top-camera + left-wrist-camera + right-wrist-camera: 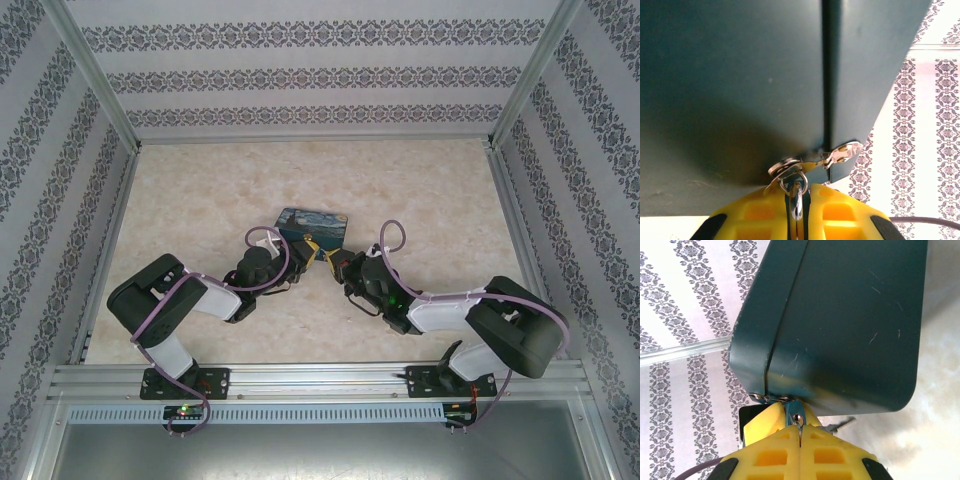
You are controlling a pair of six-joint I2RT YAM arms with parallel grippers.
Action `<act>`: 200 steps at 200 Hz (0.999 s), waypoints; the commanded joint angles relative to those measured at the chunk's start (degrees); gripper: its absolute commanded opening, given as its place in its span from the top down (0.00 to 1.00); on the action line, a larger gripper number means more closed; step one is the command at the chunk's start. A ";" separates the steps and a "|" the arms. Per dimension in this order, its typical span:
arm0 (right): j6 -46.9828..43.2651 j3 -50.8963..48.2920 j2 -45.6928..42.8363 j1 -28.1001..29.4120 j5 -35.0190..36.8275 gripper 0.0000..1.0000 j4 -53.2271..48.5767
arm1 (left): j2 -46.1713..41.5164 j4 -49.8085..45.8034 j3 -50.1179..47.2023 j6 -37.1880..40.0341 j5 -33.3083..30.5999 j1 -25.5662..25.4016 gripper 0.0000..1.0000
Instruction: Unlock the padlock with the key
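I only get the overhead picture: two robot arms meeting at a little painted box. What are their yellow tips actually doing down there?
Observer: The left gripper is pinched shut on a small silvery metal loop hanging at the latch of the dark teal box.
Operator: And the other arm?
Observer: The right gripper is shut as well, held up to a small teal padlock on that box, with a tiny silvery bit at its tips.
Operator: Is the box open?
Observer: No. Its two halves meet along a narrow seam, and a metal hasp lies across it.
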 commanded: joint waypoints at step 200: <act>-1.01 1.43 2.80 1.09 -1.33 1.00 2.95 | -0.62 5.17 -0.23 -0.68 0.63 -0.90 1.00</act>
